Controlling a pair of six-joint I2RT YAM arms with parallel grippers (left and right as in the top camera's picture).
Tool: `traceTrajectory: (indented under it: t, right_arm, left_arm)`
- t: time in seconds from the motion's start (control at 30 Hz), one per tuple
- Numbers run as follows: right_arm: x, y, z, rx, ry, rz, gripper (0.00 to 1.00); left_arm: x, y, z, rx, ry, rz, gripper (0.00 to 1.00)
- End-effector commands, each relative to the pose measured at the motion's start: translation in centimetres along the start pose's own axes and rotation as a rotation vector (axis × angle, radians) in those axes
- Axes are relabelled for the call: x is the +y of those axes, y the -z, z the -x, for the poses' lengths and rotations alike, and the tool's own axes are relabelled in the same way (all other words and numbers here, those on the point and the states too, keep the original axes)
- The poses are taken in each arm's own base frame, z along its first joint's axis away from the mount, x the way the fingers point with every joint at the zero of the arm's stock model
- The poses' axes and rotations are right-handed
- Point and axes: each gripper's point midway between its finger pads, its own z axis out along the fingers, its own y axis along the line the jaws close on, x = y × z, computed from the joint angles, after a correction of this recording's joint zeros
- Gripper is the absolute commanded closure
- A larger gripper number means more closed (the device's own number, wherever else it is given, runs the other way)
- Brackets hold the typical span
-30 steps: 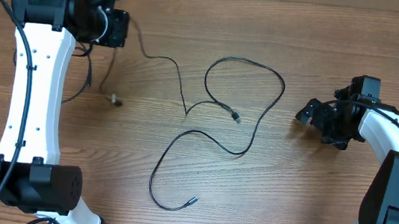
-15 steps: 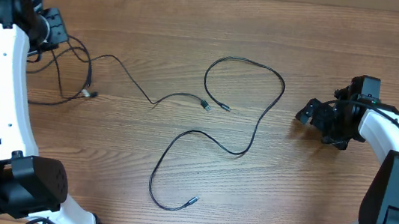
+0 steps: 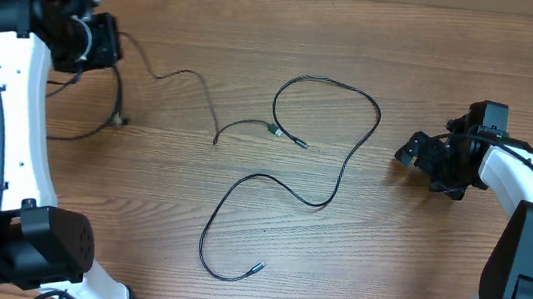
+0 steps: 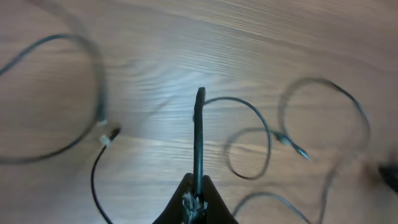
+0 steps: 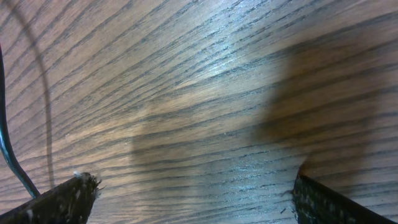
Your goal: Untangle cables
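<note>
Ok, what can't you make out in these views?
Left wrist: left gripper pinches a cable; plug ends beyond are blurred.
Overhead: that pinch is hidden under the left arm.
Overhead: whether those plug ends touch is too small to tell.
Right wrist: a cable strand is cut off by the left edge.
</note>
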Motion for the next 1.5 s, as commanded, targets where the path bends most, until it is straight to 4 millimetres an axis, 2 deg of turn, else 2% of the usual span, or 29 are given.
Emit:
traceTrajectory:
  t: [0.0,0.27,0.43,0.57,0.7,0.9,0.97,1.03,1.13,1.2,1.27,1.47]
  right_arm:
    - [0.0,0.5,0.3,-0.023,0.003,-0.004,0.0]
    - [0.0,0.5,0.3,-0.023,0.003,-0.004,0.0]
    - [0.0,0.6,0.3,-0.023,0.003,-0.005,0.0]
    - [0.0,0.6,0.3,-0.023,0.003,-0.004,0.0]
    - [0.0,0.6,0.3,-0.023,0.003,-0.005,0.0]
    - [0.0,0.5,0.3,-0.023,0.003,-0.004,0.0]
    - [0.0,0.5,0.3,-0.023,0.003,-0.004,0.0]
    - [0.0,0.5,0.3,-0.023,0.003,-0.004,0.0]
    - [0.0,0.5,0.3,-0.023,0.003,-0.004,0.0]
    - [0.0,0.5,0.3,-0.023,0.003,-0.004,0.0]
    - [0.0,0.5,0.3,-0.023,0.003,-0.004,0.0]
    - [0.0,0.5,0.3,-0.023,0.003,-0.004,0.0]
  left_arm:
    - [-4.8,-0.8,-0.7,0.023,-0.216,-0.182,0.95]
    - [-9.9,-2.5,-3.0,0.069,-0.489,-0.239,0.95]
    - [-11.8,-4.7,-5.3,0.124,-0.584,-0.273,0.95]
    - [-12.2,-7.3,-7.8,0.188,-0.622,-0.293,0.95]
    - [-12.1,-8.9,-9.6,0.234,-0.623,-0.305,0.96]
    - [-11.4,-10.1,-11.9,0.304,-0.603,-0.306,0.95]
    - [-11.1,-10.4,-12.5,0.324,-0.595,-0.305,0.92]
    - [-10.8,-10.6,-13.1,0.345,-0.58,-0.303,0.74]
    - [-10.6,-10.7,-13.5,0.363,-0.545,-0.296,0.64]
    - [-10.5,-10.7,-13.4,0.364,-0.531,-0.293,0.43]
    - [-10.6,-10.8,-13.4,0.36,-0.533,-0.293,0.38]
    - [-10.7,-10.9,-12.9,0.341,-0.537,-0.294,0.39]
